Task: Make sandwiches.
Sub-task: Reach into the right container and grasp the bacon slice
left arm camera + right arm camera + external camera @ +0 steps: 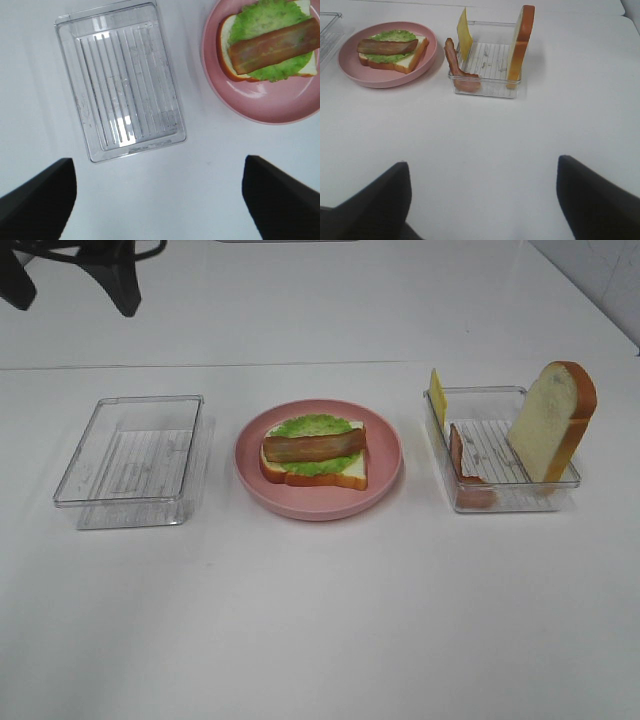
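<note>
A half-built sandwich (313, 452) lies on the round pink plate (385, 485) at the table's middle: a bread slice, green lettuce (312, 427) and one bacon strip (314, 446) on top. It also shows in the left wrist view (270, 47) and the right wrist view (392, 52). The right clear tray (505, 495) holds an upright bread slice (551, 422), a yellow cheese slice (437, 395) and a bacon strip (463, 472). Only the left gripper shows in the exterior view. The left gripper (159, 197) hangs open and empty above the table. The right gripper (482, 200) is open and empty, well short of the right tray.
An empty clear tray (130, 455) stands left of the plate, also in the left wrist view (122, 82). The left gripper hangs at the far left back. The table's back edge runs behind the trays.
</note>
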{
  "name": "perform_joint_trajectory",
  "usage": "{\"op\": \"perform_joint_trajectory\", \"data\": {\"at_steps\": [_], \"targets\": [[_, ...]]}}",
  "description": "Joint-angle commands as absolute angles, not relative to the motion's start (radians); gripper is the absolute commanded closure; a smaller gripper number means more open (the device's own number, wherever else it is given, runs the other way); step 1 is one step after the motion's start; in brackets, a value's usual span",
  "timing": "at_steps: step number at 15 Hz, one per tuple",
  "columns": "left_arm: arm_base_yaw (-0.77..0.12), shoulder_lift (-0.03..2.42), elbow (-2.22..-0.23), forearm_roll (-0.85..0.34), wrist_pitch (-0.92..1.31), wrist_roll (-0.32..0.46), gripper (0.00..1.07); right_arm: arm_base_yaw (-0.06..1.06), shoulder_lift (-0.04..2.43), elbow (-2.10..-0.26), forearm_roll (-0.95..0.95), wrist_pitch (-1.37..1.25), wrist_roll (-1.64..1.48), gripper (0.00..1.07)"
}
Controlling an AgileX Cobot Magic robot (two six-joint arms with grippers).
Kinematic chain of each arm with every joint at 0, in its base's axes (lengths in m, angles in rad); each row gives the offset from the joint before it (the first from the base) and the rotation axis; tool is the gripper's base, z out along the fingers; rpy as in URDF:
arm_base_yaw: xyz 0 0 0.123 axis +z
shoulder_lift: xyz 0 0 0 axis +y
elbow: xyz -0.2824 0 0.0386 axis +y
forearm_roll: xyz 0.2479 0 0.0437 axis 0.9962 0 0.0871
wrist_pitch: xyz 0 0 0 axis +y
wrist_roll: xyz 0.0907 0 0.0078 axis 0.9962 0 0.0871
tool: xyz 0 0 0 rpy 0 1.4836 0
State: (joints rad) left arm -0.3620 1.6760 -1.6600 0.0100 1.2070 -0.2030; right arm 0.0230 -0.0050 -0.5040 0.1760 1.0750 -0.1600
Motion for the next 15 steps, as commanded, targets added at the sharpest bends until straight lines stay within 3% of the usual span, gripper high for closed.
{"op": "perform_joint_trajectory", "data": {"at_steps": [1, 5, 9, 12, 15], "targets": [[-0.364, 1.563, -1.581, 0.0, 1.286, -0.203, 0.22, 0.019, -0.021, -0.505, 0.179, 1.065, -0.169, 0.31], [-0.364, 1.17, -1.211, 0.0, 1.198, -0.195, 0.22, 0.019, -0.021, -0.505, 0.179, 1.065, -0.169, 0.31], [-0.364, 0.899, -1.003, 0.0, 1.175, -0.168, 0.22, 0.019, -0.021, -0.505, 0.179, 1.065, -0.169, 0.31], [-0.364, 0.709, -0.884, 0.0, 1.166, -0.098, 0.22, 0.019, -0.021, -0.505, 0.179, 1.065, -0.169, 0.31], [-0.364, 0.387, -0.731, 0.0, 1.132, -0.076, 0.22, 0.019, -0.021, -0.505, 0.179, 1.065, -0.169, 0.31]]}}
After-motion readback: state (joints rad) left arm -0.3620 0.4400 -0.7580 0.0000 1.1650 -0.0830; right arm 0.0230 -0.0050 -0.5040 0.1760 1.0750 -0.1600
